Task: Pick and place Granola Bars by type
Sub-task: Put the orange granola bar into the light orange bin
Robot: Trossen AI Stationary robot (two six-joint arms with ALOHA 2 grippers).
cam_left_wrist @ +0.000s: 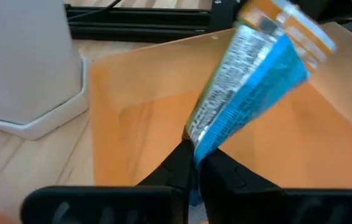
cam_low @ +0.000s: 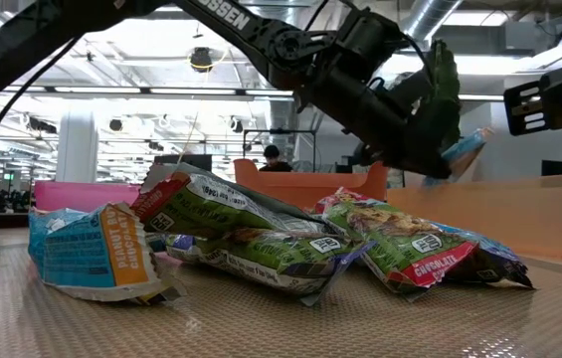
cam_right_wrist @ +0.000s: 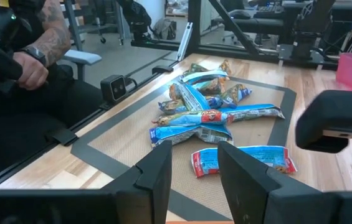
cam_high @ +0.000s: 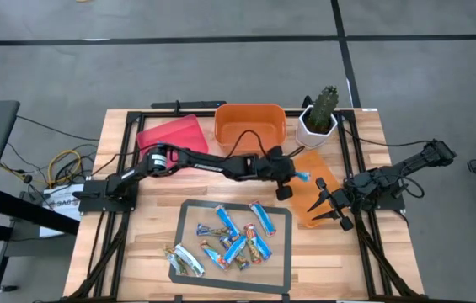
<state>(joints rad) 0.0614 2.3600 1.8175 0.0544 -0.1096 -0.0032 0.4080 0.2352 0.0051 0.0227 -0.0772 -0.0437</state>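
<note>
**A:** Where is the left gripper (cam_high: pixel 292 178) at this moment?

**B:** Stretched across the table, over the flat orange tray (cam_high: pixel 330 181) that lies just in front of the white pot with the cactus (cam_high: pixel 322 114). Its fingers (cam_left_wrist: pixel 179 167) are pinched on the end of a blue-wrapped granola bar (cam_left_wrist: pixel 250 87), which sticks out above the tray, clear of its surface (the wrapper's far end carries an orange band).

**A:** And from table height?

**B:** The same bar (cam_low: pixel 460 151) shows as a blue tip past the dark gripper, up in the air, with the tray's orange edge below it.

**A:** The right gripper (cam_high: pixel 328 208)?

**B:** It waits at the tray's near corner, by the right edge of the table, fingers (cam_right_wrist: pixel 157 171) apart with nothing between them.

**A:** The rest of the bars?

**B:** A heap of granola bars (cam_high: pixel 233 236) lies on the grey mat (cam_high: pixel 189 252) at the front of the table, mostly blue wrappers, with some green and red ones. One green bar (cam_high: pixel 183 261) lies across the mat's left edge.

**A:** Anything else on the table?

**B:** A deep orange bin (cam_high: pixel 250 126) and a red bin (cam_high: pixel 170 136) side by side at the back. A person's hand (cam_right_wrist: pixel 35 71) rests beyond the table in the right wrist view.
</note>
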